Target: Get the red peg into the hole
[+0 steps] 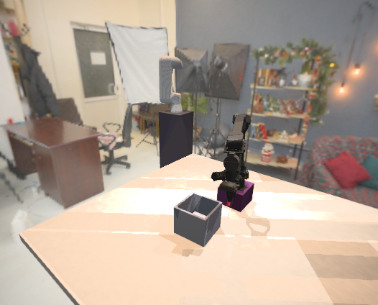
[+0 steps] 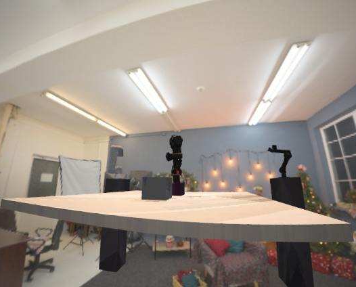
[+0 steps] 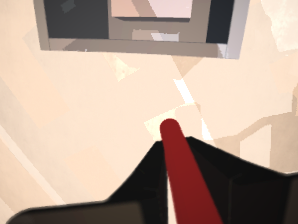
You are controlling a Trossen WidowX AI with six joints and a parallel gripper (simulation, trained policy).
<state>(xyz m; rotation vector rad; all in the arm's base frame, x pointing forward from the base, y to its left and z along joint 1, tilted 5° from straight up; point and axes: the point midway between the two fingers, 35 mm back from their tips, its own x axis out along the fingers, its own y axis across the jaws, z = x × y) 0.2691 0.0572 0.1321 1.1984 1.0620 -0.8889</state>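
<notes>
- Wrist view: the gripper (image 1: 229, 201) (image 2: 177, 172) (image 3: 174, 145) is clamped on the red peg (image 1: 228, 203) (image 2: 178, 172) (image 3: 184, 167), whose rounded end sticks out past the black fingertips.
- The peg is outside the open box (image 1: 188, 224) (image 2: 156, 189) (image 3: 135, 48); in the wrist picture its end points toward the near rim, apart from it.
- The grey box stands upright on the table (image 1: 238, 271) (image 2: 190, 231) (image 3: 100, 105), open side up. A pale pinkish surface (image 1: 200, 214) (image 3: 152, 7) shows inside; the hole cannot be made out.
- The purple block (image 1: 243, 198) (image 2: 179, 189) stands near the box, apart from it. The black arm (image 1: 239, 134) (image 2: 175, 149) rises above the block in the top picture.
- On the grey door (image 1: 94, 83) (image 2: 41, 187) behind is a white sheet (image 1: 98, 58) (image 2: 47, 177); any writing on it is too small to read.
</notes>
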